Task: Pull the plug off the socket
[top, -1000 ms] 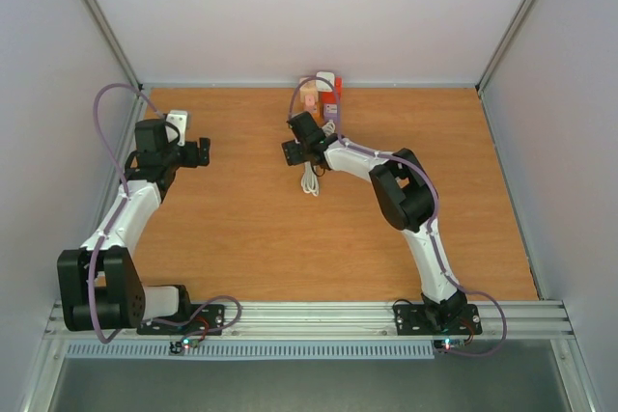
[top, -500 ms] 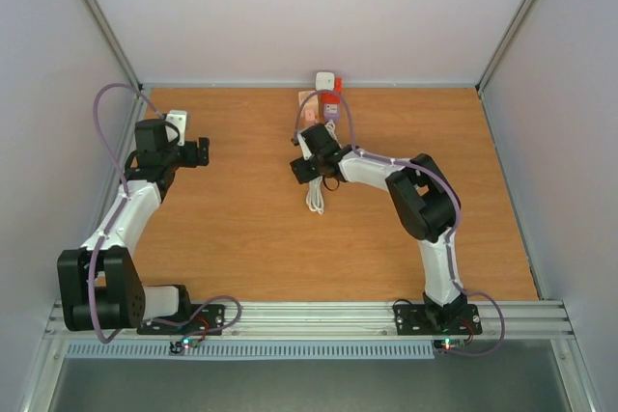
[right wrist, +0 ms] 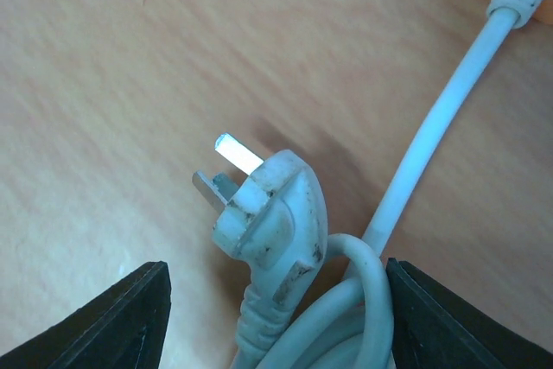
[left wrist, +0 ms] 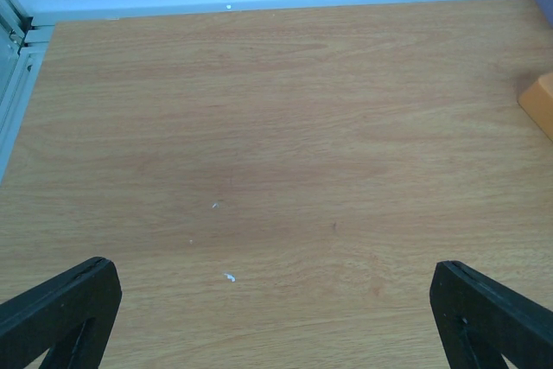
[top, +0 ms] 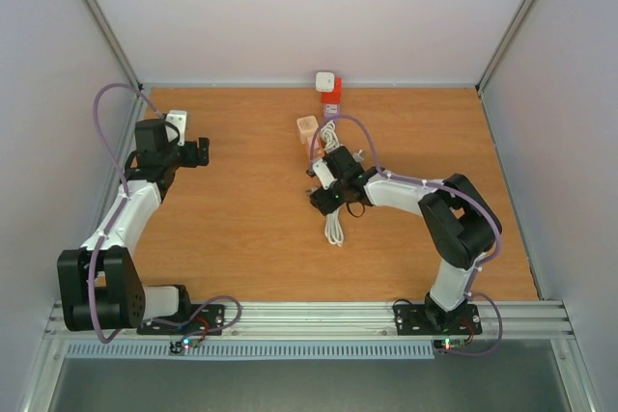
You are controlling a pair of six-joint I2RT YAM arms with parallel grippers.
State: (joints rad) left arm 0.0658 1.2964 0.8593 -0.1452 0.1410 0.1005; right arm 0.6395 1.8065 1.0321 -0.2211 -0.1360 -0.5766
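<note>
Right arm (top: 396,188) has backed off the far wall toward mid-counter since a second ago, and the plug (right wrist: 275,213) came with it. It's now well apart from the socket (top: 326,80), prongs bare. It lies between the right fingers (right wrist: 121,313), long axis running up-left away from them. They're apart, but I can't tell if they're squeezing the cord (right wrist: 432,144) loops. Scuffed white moulded plastic, flat metal prongs, rubbery round cord, wood-grain counter (top: 241,238). Left fingers (left wrist: 65,304) gape wide, way off to the side.

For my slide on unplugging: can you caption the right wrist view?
Unplugged white plug, prongs bare, and its looped cable between the right gripper's fingers, over the wooden table.
</note>
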